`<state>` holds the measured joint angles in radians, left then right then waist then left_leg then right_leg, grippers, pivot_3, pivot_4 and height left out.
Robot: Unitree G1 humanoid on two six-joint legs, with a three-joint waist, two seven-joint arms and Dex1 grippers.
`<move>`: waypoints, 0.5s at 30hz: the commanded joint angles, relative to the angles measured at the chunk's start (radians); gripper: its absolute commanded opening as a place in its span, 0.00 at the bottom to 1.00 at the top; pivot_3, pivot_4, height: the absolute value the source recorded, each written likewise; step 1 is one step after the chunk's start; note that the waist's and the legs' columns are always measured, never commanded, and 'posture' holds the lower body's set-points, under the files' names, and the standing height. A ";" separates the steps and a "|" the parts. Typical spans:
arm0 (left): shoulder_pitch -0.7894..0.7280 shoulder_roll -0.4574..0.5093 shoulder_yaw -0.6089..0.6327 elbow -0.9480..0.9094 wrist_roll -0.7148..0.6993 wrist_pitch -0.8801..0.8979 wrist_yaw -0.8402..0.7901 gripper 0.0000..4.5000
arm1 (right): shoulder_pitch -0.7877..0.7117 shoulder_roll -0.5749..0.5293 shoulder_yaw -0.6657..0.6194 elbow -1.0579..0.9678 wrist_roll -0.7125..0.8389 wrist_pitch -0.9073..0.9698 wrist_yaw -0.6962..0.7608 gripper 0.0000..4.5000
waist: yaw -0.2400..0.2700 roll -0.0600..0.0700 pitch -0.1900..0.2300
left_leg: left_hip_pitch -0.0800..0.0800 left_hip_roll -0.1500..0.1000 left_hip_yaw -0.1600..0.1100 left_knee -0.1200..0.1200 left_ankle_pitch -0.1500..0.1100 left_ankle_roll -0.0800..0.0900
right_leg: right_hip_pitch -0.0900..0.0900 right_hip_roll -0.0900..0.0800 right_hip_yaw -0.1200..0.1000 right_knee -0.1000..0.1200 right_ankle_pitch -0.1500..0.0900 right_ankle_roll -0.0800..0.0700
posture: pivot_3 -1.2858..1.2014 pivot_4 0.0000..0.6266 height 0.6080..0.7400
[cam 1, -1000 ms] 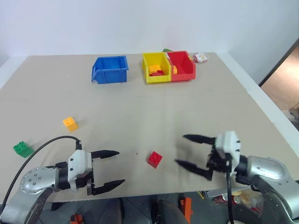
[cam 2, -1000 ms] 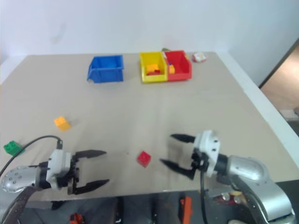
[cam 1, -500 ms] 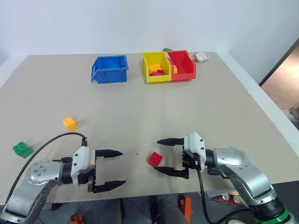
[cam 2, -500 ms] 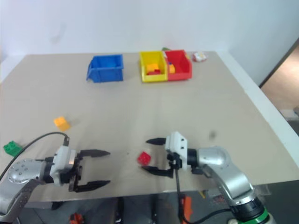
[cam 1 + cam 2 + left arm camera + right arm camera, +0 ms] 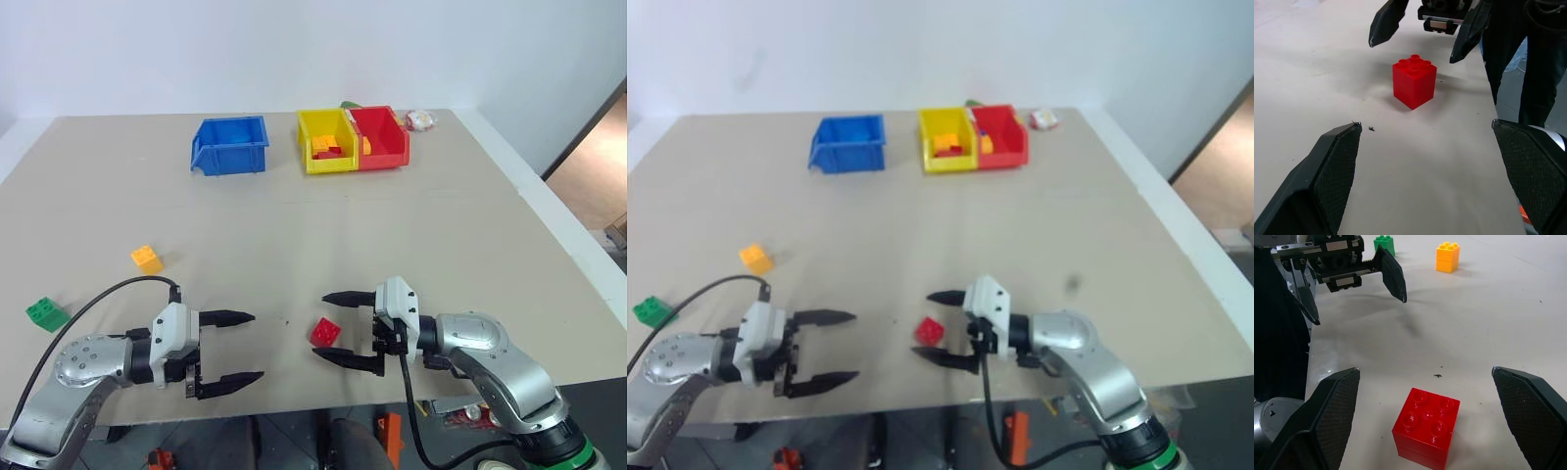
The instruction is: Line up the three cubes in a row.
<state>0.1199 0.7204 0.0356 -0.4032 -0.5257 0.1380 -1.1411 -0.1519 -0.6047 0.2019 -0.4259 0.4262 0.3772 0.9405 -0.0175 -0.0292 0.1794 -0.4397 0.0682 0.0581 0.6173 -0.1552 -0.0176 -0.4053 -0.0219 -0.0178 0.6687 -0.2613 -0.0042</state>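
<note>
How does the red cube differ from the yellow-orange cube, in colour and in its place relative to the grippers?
The red cube is red; the yellow-orange cube is yellow-orange. The red cube lies between the open fingers of the right gripper, untouched; the yellow-orange cube lies apart from both grippers, farther back on the left. Both are small studded bricks resting on the table.

Head stereo pair looking forward and down over the counter point(image 5: 411, 225) from above, each wrist camera low along its own hand, close to the red cube point(image 5: 1414, 81), both wrist views sharing that cube and facing the opposite hand.
</note>
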 commanded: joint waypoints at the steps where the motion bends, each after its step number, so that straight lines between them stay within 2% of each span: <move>1: 0.006 0.009 0.029 -0.039 -0.019 0.007 0.011 0.98 | 0.020 0.014 -0.015 -0.009 0.006 0.009 -0.025 1.00 | 0.000 0.000 0.000 | 0.000 0.000 0.000 0.000 0.000 0.000 | 0.000 0.000 0.000 0.000 0.000 0.000 | 0.52 0.24 1.00; 15: -0.023 0.020 0.035 -0.023 -0.019 0.022 0.007 0.98 | 0.088 0.049 0.000 -0.014 -0.013 0.012 -0.084 1.00 | -0.001 0.000 0.000 | 0.001 0.001 0.006 0.000 0.000 0.000 | -0.002 0.000 0.005 0.000 0.001 0.000 | 0.52 0.24 1.00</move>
<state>0.1055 0.7279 0.0480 -0.4115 -0.5311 0.1612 -1.1268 -0.0708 -0.5597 0.2009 -0.4189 0.4169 0.3973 0.8628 -0.0180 -0.0294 0.1792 -0.4388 0.0688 0.0642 0.6173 -0.1552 -0.0175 -0.4069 -0.0217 -0.0127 0.6689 -0.2603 -0.0037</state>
